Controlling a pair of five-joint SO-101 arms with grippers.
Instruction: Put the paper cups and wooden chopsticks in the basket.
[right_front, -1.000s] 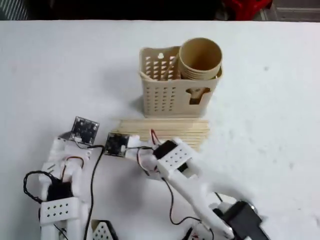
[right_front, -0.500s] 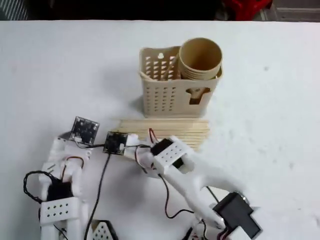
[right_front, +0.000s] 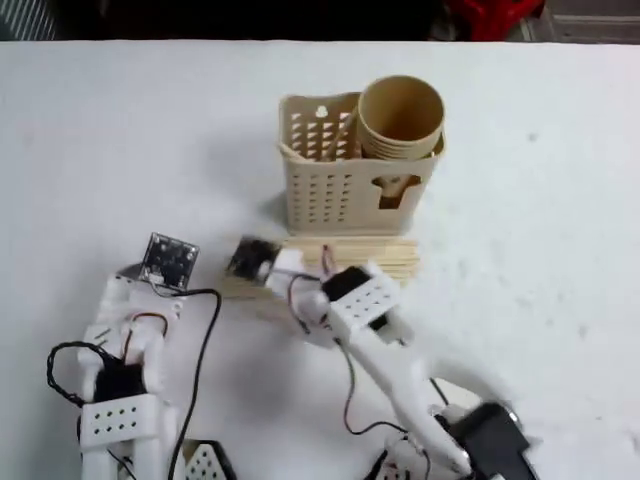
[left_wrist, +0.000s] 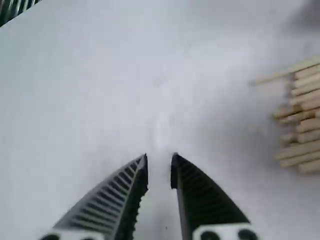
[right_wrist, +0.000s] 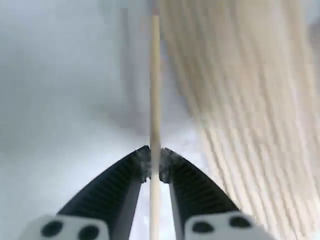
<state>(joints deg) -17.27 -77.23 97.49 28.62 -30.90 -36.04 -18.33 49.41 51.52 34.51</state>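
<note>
Care in the lift matters now: the right end effector (right_wrist: 154, 162) pinches a single wooden chopstick (right_wrist: 155, 75) at the edge of the chopstick pile (right_front: 385, 255) on the table (right_front: 120, 130). The left end effector (left_wrist: 159, 165) hangs narrowly parted beside the pile, holding nothing. Rising slowly and tilting the stick upright would likely keep it from slipping. Just beyond the pile stands the basket (right_front: 330, 190), paper cups (right_front: 400, 115) stacked in one side; the open space beside them looks the better target.

Beige perforated basket (right_front: 335, 195); chopsticks (right_front: 385, 256) seemingly pale.
</note>
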